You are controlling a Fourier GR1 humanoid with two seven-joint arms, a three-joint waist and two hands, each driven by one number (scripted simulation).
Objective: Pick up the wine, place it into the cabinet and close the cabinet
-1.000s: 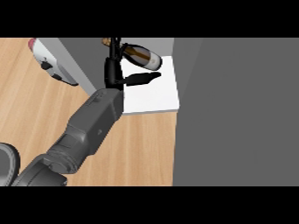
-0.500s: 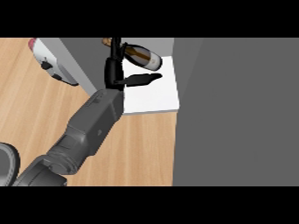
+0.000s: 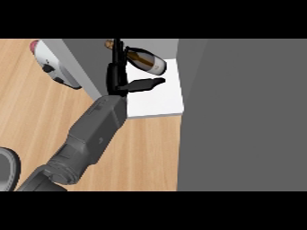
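Observation:
The wine bottle (image 3: 146, 61), dark with a pale label, lies tilted on the white cabinet shelf (image 3: 157, 101), its neck pointing up and to the left. My left hand (image 3: 118, 80) is at the shelf just left of the bottle. Its fingers are straight and point away from me, and its thumb (image 3: 145, 84) sticks out to the right below the bottle. The hand is open and curls round nothing. I cannot tell whether it touches the bottle. My right hand does not show.
A wide grey cabinet panel (image 3: 249, 117) fills the right side. A narrower grey panel (image 3: 83, 63) stands left of the shelf. A white and red appliance (image 3: 52, 67) sits on the wooden counter (image 3: 24, 117) at the upper left.

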